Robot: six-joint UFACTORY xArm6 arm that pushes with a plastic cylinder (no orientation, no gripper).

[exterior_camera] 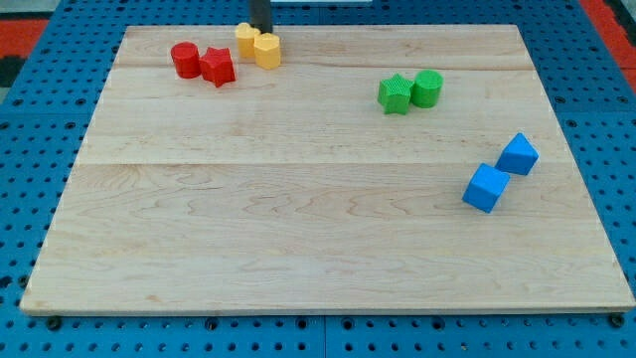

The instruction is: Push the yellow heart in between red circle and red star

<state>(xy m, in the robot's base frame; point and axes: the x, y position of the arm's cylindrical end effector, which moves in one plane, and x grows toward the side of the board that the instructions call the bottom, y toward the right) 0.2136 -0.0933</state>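
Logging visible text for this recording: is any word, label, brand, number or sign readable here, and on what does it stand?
None: no readable text in the camera view.
Wooden board: bare grain only.
Blocks, namely red circle, red star, two yellow blocks, green star, green cylinder, blue cube and blue triangle: unmarked.
Blue pegboard: holes only.
My tip, just above the yellow blocks: unmarked.

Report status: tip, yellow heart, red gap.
My tip at the view's top edge, right behind the two yellow blocks. Which one is the heart, unclear. Red circle and red star touching; no gap to enter.
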